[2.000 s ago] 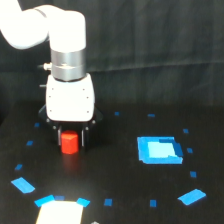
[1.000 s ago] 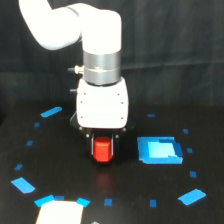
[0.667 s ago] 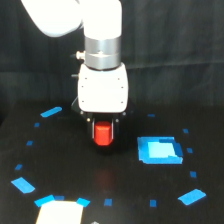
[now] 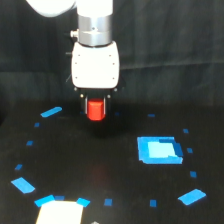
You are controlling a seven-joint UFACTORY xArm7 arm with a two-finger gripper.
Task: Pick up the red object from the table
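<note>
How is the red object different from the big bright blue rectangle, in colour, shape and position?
The red object is red-orange and stubby; the blue rectangle is bright blue and flat. The red object hangs under the white gripper, apparently off the table; the rectangle lies on it, toward the exterior view's right.

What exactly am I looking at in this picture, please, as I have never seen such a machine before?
This is a single robot arm, seen by one camera standing off the arm and looking at the whole scene. The white and silver column coming down from the top is the arm's last part. At its lower end sits the pincer, the part that grasps. It is shut on the red object, a small stubby block that hangs just below the white body, above the table. The table is a flat black surface. On it lie many small blue tape marks, a larger bright blue rectangle toward the exterior view's right, and a pale patch at the bottom edge, which I cannot identify.
</note>
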